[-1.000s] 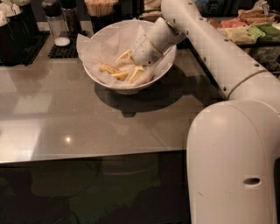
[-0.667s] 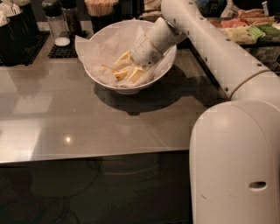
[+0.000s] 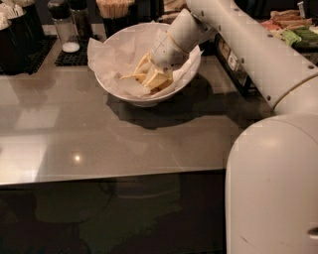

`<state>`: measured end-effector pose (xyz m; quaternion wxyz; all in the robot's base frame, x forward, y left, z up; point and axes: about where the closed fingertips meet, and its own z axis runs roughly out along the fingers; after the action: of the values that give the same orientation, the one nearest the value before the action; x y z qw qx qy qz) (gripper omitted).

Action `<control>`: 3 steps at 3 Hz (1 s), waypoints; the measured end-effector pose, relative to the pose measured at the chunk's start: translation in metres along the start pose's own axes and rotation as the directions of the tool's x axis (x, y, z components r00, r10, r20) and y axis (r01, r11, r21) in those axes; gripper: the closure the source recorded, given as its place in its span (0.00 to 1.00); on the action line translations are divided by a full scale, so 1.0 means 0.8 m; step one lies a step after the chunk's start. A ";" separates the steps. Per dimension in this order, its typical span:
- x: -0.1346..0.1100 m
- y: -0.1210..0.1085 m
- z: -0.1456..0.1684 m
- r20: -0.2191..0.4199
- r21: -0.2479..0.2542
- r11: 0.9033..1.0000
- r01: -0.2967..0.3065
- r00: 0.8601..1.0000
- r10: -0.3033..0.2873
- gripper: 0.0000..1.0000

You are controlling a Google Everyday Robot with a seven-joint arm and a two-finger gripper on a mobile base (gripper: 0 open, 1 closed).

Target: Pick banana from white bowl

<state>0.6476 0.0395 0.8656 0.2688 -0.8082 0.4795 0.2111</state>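
My hand (image 3: 157, 81) is down inside the white bowl (image 3: 149, 100), right of the middle, with the wrist angling in from the upper right. It's closed, but honestly I can't tell if it's pinched on anything, because the cream-coloured bits under the wrist all blur together with what's lying there. The banana (image 3: 130, 77) is in the bowl too: the part I can make out is a slim pale-yellow strip poking out from under my hand. Its long axis runs roughly left-right across the view and the free end points left, toward the bowl's left wall. It looks like it lies fairly flat on the lining, and where it meets my hand is hidden. The bowl is big, deep, round and glossy, narrowing to a small base. It's lined with crumpled white paper (image 3: 112, 52) that sticks up in stiff wrinkly folds past the rim on the left side. It sits on a smooth grey table (image 3: 99, 144) that's shiny enough to show reflections and a dark shadow under the bowl. My arm (image 3: 248, 44) is a fat smooth white tube. Behind the bowl there's a glass shaker (image 3: 64, 27) on a black ridged mat (image 3: 74, 55), and a cup of thin wooden sticks (image 3: 115, 9).
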 end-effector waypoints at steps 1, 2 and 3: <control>-0.012 -0.004 -0.025 -0.051 0.038 0.999 0.027 0.998 -0.025 1.00; -0.016 -0.002 -0.052 -0.096 0.096 0.994 0.045 0.995 -0.035 1.00; -0.024 0.014 -0.083 -0.107 0.192 0.980 0.059 0.993 -0.039 1.00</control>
<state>0.6346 0.0057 0.9253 0.3267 -0.7994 0.4910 0.1147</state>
